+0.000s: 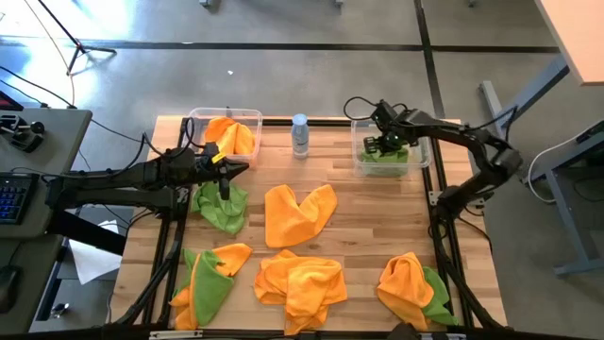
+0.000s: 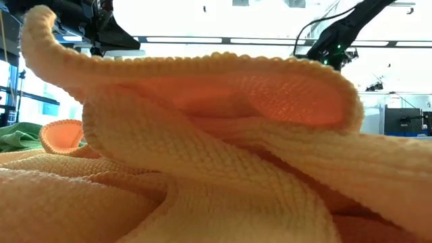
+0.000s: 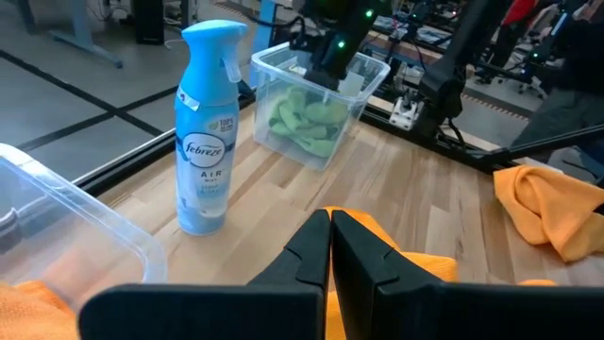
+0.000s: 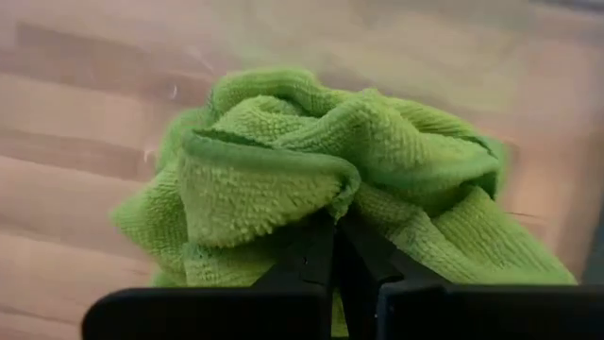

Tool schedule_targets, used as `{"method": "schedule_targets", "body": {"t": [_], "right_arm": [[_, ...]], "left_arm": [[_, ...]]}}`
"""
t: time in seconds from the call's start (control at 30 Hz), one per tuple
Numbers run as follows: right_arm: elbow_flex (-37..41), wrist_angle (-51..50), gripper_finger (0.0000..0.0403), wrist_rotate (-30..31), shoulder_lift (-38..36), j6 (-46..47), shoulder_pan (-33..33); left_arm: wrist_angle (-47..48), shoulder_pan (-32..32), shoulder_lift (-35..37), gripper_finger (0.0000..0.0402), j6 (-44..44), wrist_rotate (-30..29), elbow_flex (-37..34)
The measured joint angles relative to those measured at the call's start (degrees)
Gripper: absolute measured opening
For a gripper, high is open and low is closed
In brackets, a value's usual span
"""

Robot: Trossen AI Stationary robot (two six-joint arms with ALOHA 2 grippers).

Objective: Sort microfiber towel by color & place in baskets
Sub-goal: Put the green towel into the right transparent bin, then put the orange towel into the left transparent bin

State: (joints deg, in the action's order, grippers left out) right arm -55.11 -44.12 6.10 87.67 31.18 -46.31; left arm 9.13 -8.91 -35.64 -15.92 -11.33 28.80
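Note:
The left basket (image 1: 196, 121) holds orange towels (image 1: 233, 135); the right basket (image 1: 422, 159) holds a green towel (image 1: 385, 161). On the table lie a green towel (image 1: 222, 208), an orange towel (image 1: 300, 213), an orange heap (image 1: 300, 283) and two mixed orange-and-green heaps (image 1: 209, 279) (image 1: 413, 288). My left gripper (image 1: 226, 170) (image 3: 330, 247) is shut and hovers beside the left basket, above the green towel. My right gripper (image 1: 385, 144) (image 4: 336, 247) is down in the right basket, shut on the green towel (image 4: 359, 151). My right gripper pinches a fold of the green towel (image 4: 311, 203) between its two fingertips, coming from above into the right basket. The bunched towel sits on the basket's floor; one layer or several, I cannot tell.
A spray bottle with a blue cap (image 1: 300, 135) (image 3: 208, 132) stands between the two baskets at the far edge. In the low view an orange towel (image 2: 202, 155) close to the camera hides nearly the whole table. Bare wood shows between the bottle and the middle orange towel.

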Motion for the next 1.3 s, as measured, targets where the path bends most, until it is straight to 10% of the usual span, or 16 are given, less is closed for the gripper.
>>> {"method": "schedule_targets", "body": {"t": [0.53,0.97,1.3], "right_arm": [[0.00,1.42,0.0089,-0.97,-1.14,-0.80,-0.69],[0.00,-6.27,0.0142,-3.29,-23.20,7.76,-0.04],[0.00,-4.00,0.0075,5.26,-35.77,20.76,22.20]], "left_arm": [[0.06,-0.01,0.00,0.0000,0.02,0.02,-0.02],[0.06,-0.01,0.00,0.0000,0.04,0.39,-0.02],[0.04,0.00,0.00,0.0000,0.04,0.44,-0.02]]}}
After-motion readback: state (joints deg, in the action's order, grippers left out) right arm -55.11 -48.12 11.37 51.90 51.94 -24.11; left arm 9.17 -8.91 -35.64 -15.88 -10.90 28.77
